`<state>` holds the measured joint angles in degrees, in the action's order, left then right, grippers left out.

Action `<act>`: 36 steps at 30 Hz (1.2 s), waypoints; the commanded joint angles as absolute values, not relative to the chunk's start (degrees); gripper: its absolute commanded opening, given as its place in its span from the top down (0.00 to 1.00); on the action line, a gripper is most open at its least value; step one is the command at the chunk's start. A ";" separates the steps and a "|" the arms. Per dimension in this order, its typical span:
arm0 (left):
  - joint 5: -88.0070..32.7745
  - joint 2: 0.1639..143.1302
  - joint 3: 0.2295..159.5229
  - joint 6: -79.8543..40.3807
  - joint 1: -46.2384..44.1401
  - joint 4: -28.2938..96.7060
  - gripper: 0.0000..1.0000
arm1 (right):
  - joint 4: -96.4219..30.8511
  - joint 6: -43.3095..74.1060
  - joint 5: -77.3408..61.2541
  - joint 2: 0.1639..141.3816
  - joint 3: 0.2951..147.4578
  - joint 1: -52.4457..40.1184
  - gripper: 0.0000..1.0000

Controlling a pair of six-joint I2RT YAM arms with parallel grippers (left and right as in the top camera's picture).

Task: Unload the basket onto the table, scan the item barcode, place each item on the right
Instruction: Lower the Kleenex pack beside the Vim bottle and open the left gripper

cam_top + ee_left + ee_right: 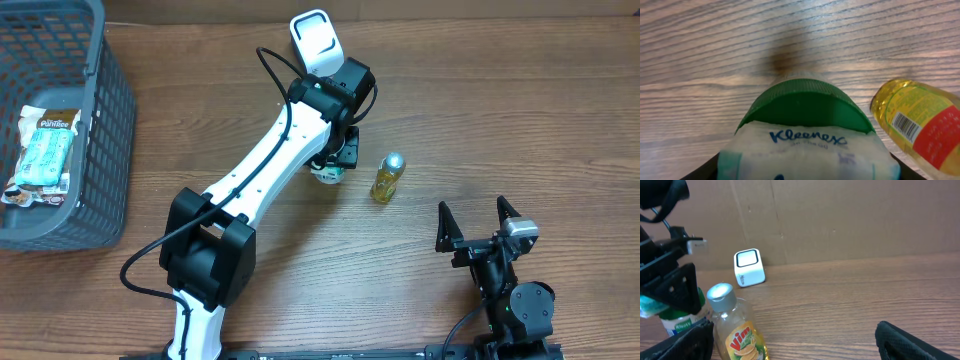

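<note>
Count: two arms, one wipes canister, one bottle, one scanner, one basket.

The left gripper (335, 158) is closed part-way on the green-lidded wipes canister (805, 107), which is held above the tabletop (500, 100) near the centre. The right gripper (475, 222) is spread wide and holds nothing, at 4 o'clock from the canister.

The yellow bottle (387, 177) stands just beside the canister at 3 o'clock, apart from it. The white scanner (315, 40) sits at 12 o'clock. The grey basket (112, 120) lies at 9 o'clock and contains at least one packet (45, 150).

Visibility limits:
- From overhead, the left gripper hides most of the canister.
- No barcode shows on the canister; the bottle's barcode (904, 126) is visible.
- The frame edge cuts off the basket.
- Other basket contents cannot be identified.
</note>
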<state>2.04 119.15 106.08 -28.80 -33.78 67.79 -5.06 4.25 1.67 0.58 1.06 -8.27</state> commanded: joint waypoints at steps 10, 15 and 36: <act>2.33 118.50 100.29 -33.69 -36.01 62.54 0.64 | -4.69 4.03 1.37 0.16 0.45 -8.12 0.00; 2.31 118.50 97.69 -34.96 -37.19 60.01 0.57 | -4.69 4.01 1.37 0.16 0.45 -8.12 0.00; 3.57 118.50 97.49 -34.24 -37.10 59.96 0.28 | -4.69 4.01 1.37 0.16 0.45 -8.12 0.00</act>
